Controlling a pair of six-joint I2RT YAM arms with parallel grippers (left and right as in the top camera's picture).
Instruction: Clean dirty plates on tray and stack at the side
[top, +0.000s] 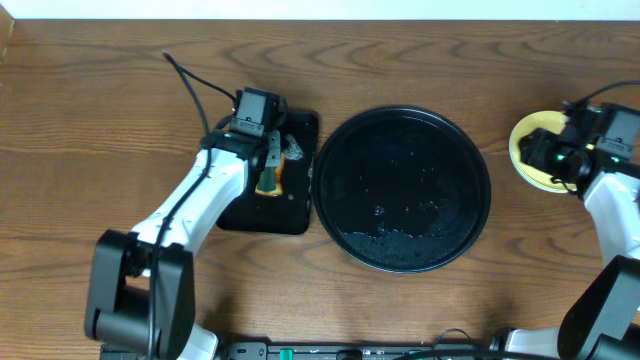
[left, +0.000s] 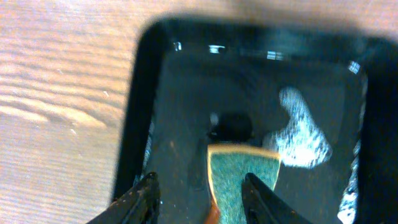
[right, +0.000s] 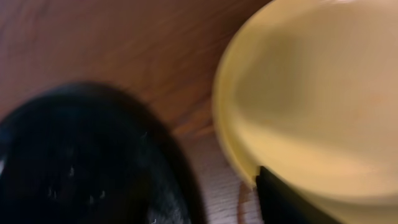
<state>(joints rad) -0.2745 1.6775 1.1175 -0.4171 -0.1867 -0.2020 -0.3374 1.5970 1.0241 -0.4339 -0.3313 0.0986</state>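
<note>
Showing left-wrist and overhead — green sponge (left: 244, 183) face

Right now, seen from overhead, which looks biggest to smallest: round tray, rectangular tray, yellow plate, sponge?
1. Round tray
2. Rectangular tray, partly covered
3. Yellow plate, partly hidden
4. Sponge

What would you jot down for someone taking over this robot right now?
Left gripper: open, over the sponge lying in the small rectangular tray.
Right gripper: over the yellow plate at the far right; open.
Round tray: no plates, only wet specks.
Done: yellow plate looks clean and off the tray.
To do: the other plates are not visible; check whether they sit under the yellow one.
</note>
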